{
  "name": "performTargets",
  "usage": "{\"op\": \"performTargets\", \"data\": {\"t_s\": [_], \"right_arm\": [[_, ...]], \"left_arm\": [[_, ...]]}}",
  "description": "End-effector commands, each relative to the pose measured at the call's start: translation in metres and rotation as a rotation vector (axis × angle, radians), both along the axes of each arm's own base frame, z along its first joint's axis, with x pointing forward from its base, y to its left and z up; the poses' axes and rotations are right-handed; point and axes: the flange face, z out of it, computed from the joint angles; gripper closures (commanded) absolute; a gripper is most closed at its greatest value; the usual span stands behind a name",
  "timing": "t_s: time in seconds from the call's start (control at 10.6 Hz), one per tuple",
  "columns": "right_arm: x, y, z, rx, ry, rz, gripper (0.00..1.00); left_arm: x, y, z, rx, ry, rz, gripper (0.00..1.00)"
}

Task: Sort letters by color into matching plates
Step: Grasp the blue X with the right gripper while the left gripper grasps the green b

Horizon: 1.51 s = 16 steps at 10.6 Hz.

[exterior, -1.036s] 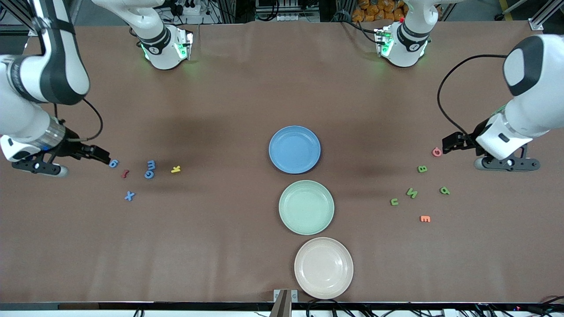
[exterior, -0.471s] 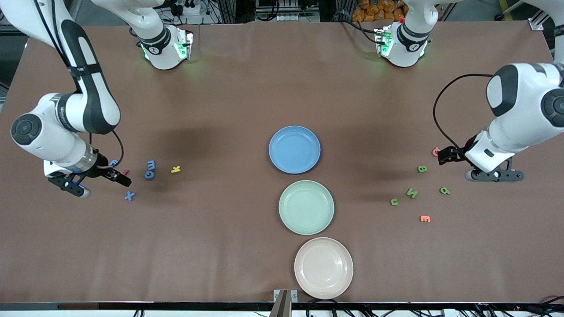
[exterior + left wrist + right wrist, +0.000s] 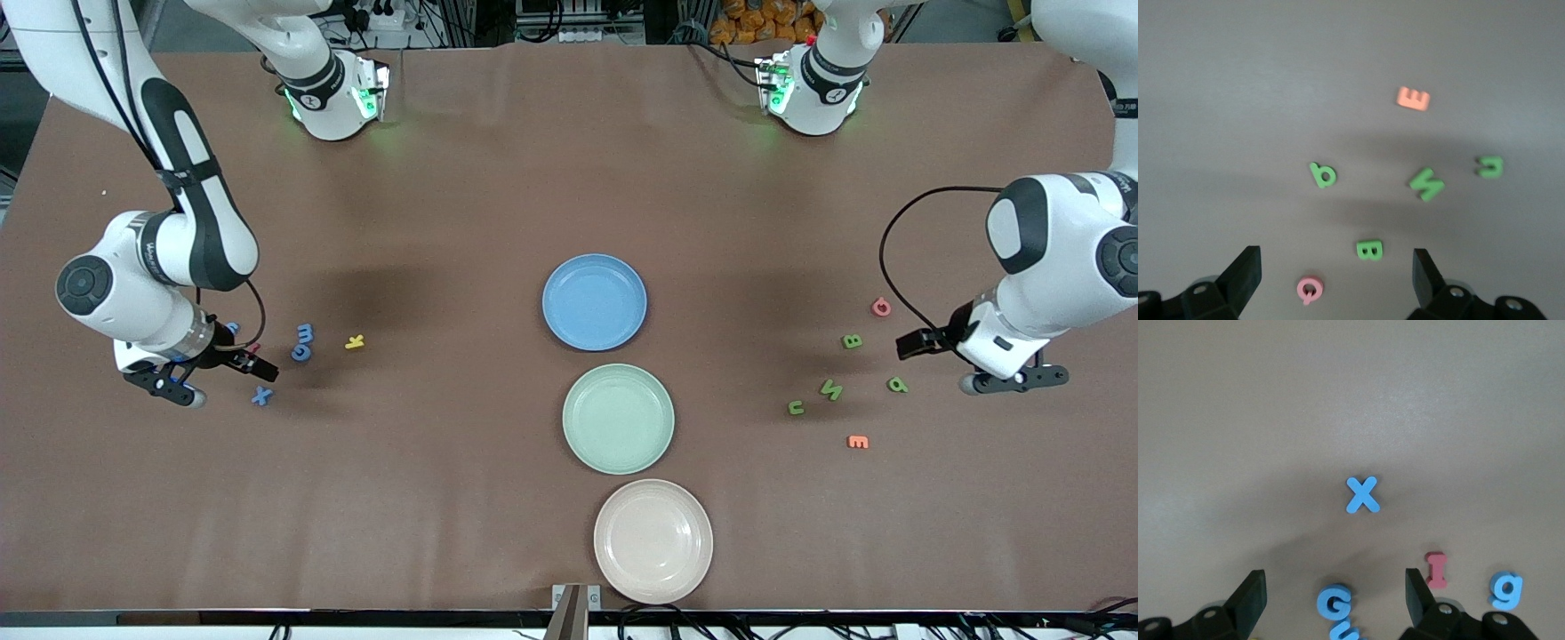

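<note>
Left gripper [image 3: 1331,280]: it hangs over the tabletop [image 3: 462,204] at the left arm's end, above the group of green letters, with its two fingers spread wide and nothing between them.
Right gripper [image 3: 1335,600]: it is low over the blue letters at the right arm's end; the fingers stand apart and hold nothing.
Blue letters: the blue x [image 3: 260,396] lies nearest to the front camera of this group; the blue G [image 3: 1333,603] and the blue m [image 3: 305,332] lie just beside each other, and the blue g [image 3: 1507,589] is partly hidden by the right arm in the front view.
Green letters: the green B [image 3: 1369,250], the green N [image 3: 1426,184], the green u [image 3: 1489,166] and the green b [image 3: 1322,175] lie flat and apart from each other.
Other letters: a red I [image 3: 1435,569] lies between the blue G and the blue g; a yellow k [image 3: 354,341] lies beside the blue m, toward the plates; a pink letter [image 3: 1309,290] and an orange E [image 3: 1413,99] lie at the edges of the green group.
Blue plate [image 3: 594,301]: in the middle of the tabletop, with no letter in it.
Green plate [image 3: 618,419]: just beside the blue plate, nearer to the front camera, with no letter in it.
Beige plate [image 3: 653,540]: nearest to the front camera of the three.
</note>
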Motion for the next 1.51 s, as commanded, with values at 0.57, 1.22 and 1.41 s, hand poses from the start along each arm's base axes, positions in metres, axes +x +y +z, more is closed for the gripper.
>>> {"op": "performTargets", "data": {"t_s": [0.57,1.22,1.41], "right_arm": [[0.025,-0.019,-0.049,-0.052,-0.001,0.146,0.21],[0.043,-0.027,-0.073,-0.030,0.008,0.104,0.25],[0.042,-0.027,-0.074,-0.027,0.017,0.101,0.27]], "left_arm": [[0.023,0.016,-0.084,-0.002,-0.001,0.505,0.00],[0.035,0.031,-0.133,0.068,-0.013,0.664,0.00],[0.037,0.023,-0.142,0.082,-0.030,0.677,0.00]]}}
